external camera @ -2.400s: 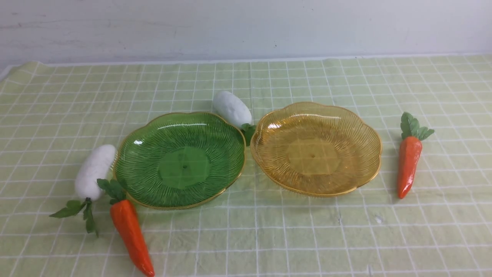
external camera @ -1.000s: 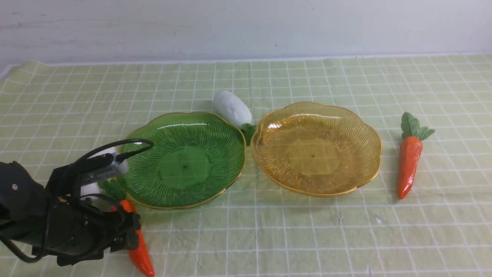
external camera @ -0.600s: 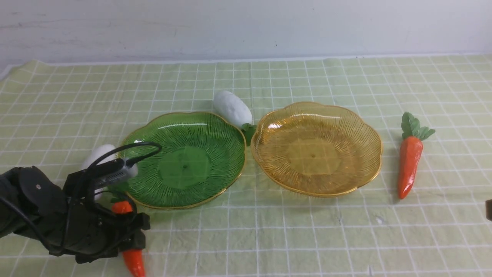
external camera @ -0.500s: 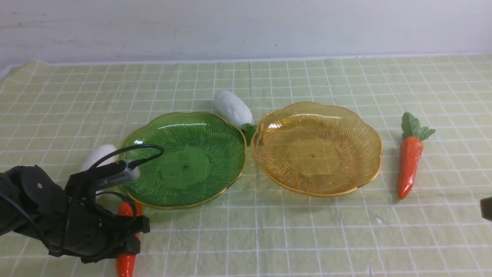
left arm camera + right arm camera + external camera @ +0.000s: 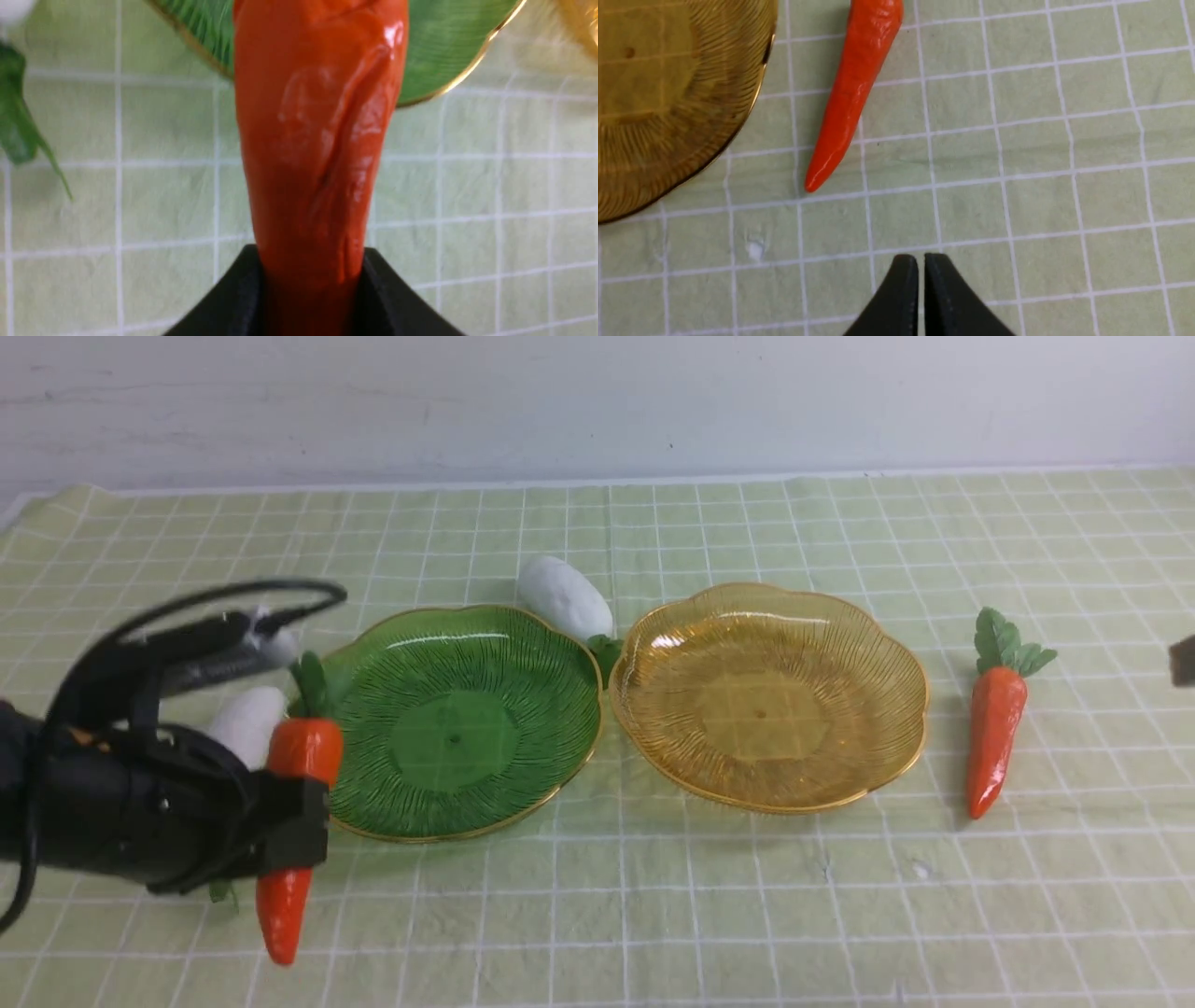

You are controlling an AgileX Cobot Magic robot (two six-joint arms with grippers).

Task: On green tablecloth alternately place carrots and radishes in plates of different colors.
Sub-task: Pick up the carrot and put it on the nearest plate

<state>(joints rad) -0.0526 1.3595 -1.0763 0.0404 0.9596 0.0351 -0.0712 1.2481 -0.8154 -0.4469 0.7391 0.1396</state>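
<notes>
While visible, two carrots (image 5: 297, 770) (image 5: 991, 737), two radishes (image 5: 564, 597) (image 5: 247, 723), two plates (image 5: 453, 737) (image 5: 761, 709)

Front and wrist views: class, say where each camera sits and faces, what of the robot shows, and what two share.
Front: between the arms, facing forward over cloth, green plate, amber plate; left gripper with held carrot, sliver of right arm.
Left wrist: on that wrist, facing along the held carrot; black fingers.
Right wrist: on that wrist, facing down at the lying carrot; shut right gripper.
Shared: front and right wrist both show lying carrot, amber plate.
</notes>
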